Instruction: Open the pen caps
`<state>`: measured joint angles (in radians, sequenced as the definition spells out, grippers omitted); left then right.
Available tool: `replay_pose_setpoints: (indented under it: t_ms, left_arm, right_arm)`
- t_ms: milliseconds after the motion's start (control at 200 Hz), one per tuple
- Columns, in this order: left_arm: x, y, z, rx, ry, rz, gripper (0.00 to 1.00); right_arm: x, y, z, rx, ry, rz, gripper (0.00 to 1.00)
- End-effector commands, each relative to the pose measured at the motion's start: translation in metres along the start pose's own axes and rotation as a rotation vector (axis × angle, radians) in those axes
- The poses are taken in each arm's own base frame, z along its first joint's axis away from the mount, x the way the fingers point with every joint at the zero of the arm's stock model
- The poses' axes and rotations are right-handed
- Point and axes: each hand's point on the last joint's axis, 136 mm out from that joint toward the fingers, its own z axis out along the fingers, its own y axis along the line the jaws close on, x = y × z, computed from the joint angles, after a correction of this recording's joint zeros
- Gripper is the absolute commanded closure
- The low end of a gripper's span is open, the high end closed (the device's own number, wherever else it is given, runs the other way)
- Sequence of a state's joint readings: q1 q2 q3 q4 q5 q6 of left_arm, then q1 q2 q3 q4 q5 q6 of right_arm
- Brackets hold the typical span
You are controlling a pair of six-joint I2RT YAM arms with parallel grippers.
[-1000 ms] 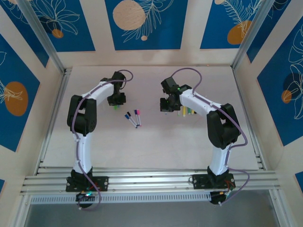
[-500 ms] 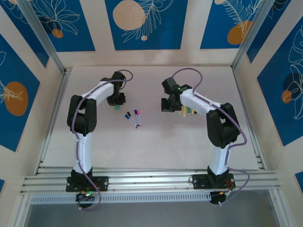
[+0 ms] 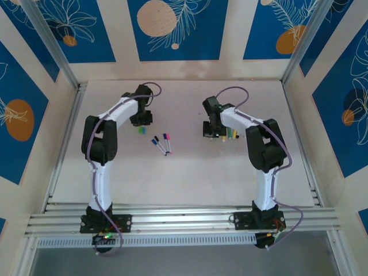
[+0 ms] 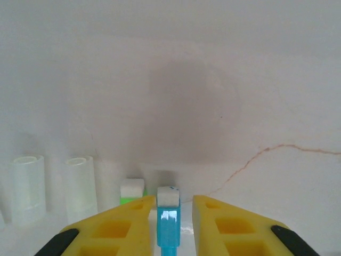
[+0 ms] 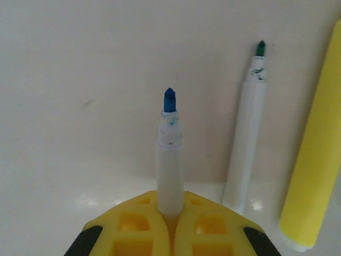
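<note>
White tabletop (image 3: 184, 172), left hand (image 4: 174, 201) apart around cyan cap (image 4: 168, 225), right hand (image 5: 170, 198) clamped on uncapped blue-tipped pen (image 5: 169, 160)

Cyan cap (image 4: 168, 224); white pen (image 5: 169, 170) w/ blue tip; yellow pen (image 5: 314, 154); walls (image 3: 201, 40) blue, leaf print.

Bright, even, diffuse light. Soft round shadow (image 4: 192, 112) on tabletop (image 4: 266, 64) ahead of left hand (image 4: 173, 205). Small glare spots (image 5: 88, 201) just ahead of right hand (image 5: 170, 213); its fingers (image 5: 133, 224) slightly blurred.
</note>
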<state>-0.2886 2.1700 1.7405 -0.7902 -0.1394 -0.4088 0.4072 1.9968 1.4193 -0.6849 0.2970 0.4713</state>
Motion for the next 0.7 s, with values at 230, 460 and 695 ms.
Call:
replay_pose_setpoints:
  t_ms: [230, 460, 695]
  left_arm:
    - [-0.022, -0.007, -0.055, 0.068, -0.088, -0.006, 0.73]
    - [-0.026, -0.013, -0.077, 0.097, -0.125, 0.004, 0.72]
    - [-0.023, -0.023, -0.1, 0.164, -0.163, 0.009, 0.72]
  right_arm:
    - [-0.002, -0.021, 0.007, 0.108, 0.031, 0.003, 0.8]
    - [-0.001, -0.023, -0.004, 0.132, 0.019, -0.004, 0.71]
    - [0.0, 0.003, -0.04, 0.075, -0.04, -0.063, 0.71]
